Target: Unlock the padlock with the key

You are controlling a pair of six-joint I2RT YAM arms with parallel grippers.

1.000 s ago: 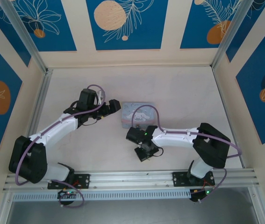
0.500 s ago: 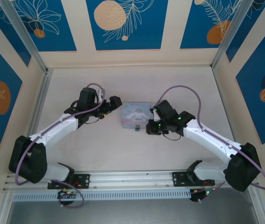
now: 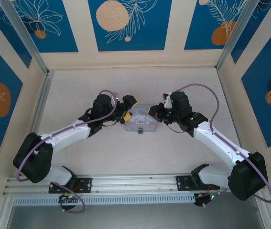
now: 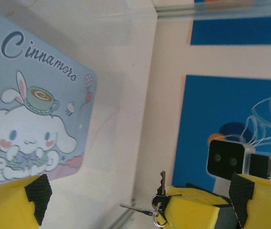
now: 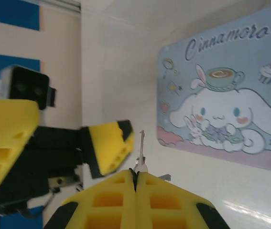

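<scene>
The key (image 5: pixel 141 151) sticks up from my right gripper (image 5: pixel 136 172), which is shut on its head; in the left wrist view the key (image 4: pixel 162 183) hangs on a ring with a second one. My left gripper (image 4: pixel 139 192) stands open, its yellow fingers (image 5: pixel 107 145) just left of the key. Both grippers meet above the far edge of the light-blue cartoon tin (image 3: pixel 142 123), the left gripper (image 3: pixel 131 108) from the left and the right gripper (image 3: pixel 155 113) from the right. The padlock (image 3: pixel 140 131) is a tiny dark thing at the tin's near edge.
The tin (image 4: pixel 27 119) lies flat on the pale table (image 3: pixel 183 86), the same tin (image 5: pixel 226 105) showing in the right wrist view. Blue-and-cream patterned walls (image 3: pixel 125 24) close the table in at the back and sides. A metal rail (image 3: pixel 135 183) runs along the near edge.
My right arm has swung from the table's near middle up to the tin's right side, staying shut. The left gripper has moved right to the tin, so both now meet there.
</scene>
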